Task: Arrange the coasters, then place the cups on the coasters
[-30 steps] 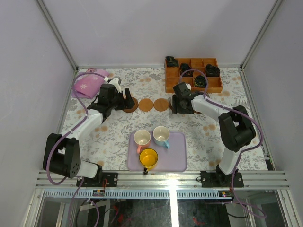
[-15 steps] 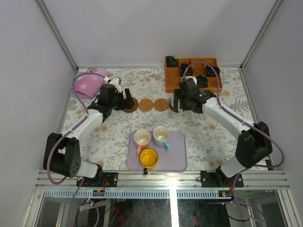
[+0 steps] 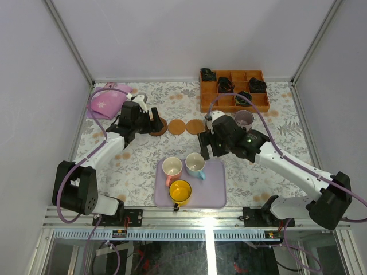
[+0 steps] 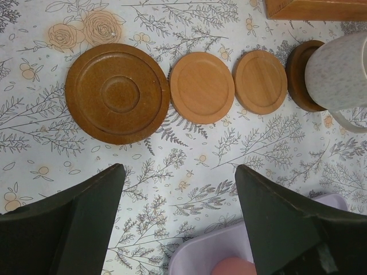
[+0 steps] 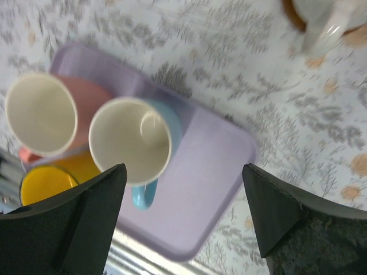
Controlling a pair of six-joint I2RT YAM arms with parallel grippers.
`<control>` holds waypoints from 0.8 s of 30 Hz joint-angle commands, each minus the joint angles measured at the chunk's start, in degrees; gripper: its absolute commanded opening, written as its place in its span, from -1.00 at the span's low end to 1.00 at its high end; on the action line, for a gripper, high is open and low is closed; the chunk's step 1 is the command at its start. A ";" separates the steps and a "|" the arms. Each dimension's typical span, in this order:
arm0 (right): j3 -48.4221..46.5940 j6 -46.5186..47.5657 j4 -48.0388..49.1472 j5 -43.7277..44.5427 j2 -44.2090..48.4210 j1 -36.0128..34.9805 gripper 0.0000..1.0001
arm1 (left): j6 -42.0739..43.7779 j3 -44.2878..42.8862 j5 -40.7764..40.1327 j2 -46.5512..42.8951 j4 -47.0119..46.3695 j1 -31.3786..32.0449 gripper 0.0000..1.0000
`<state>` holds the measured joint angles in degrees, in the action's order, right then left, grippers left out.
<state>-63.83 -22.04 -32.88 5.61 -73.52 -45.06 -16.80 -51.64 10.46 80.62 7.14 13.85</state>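
The right gripper (image 5: 183, 169) hangs over the lavender tray (image 5: 206, 177), its two dark fingers (image 5: 74, 223) spread wide with nothing between them. Directly below the gap sits the light blue cup (image 5: 132, 140). The cream cup with the pink handle (image 5: 40, 114) is touching it on one side, and the yellow cup (image 5: 46, 183) is just beside both (all three stand mouth-up on the tray). At the top corner of the right wrist view, a white cup (image 5: 321, 17) stands on a dark coaster (image 5: 291, 17).

The left gripper (image 4: 179, 172) hovers well above the floral tablecloth (image 4: 189, 166), its fingers likewise splayed apart and empty. Just beyond its tips lies a row of coasters: a large dark ringed coaster (image 4: 117, 93), a lighter coaster (image 4: 200, 87) just beside it, a second light coaster (image 4: 261, 81), and then the dark one under the white cup.

From above, the left gripper (image 3: 153, 121) sits at the left end of that row and the right gripper (image 3: 206, 148) at the tray's far right corner. A pale purple cup (image 3: 244, 118) stands to the right of the white cup, near the orange-brown compartment box (image 3: 261, 107). What it rests on cannot be made out. A pink cloth (image 3: 106, 102) lies at the far left.
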 commanded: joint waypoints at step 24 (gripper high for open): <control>7.09 0.24 1.13 -5.63 -3.41 -9.81 0.50 | -1.59 6.46 2.26 -11.86 3.12 1.27 0.51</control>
<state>-56.14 -22.87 -34.26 0.80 -75.59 -54.39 -17.80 -46.54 11.77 72.34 7.86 14.66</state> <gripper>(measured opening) 0.780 0.771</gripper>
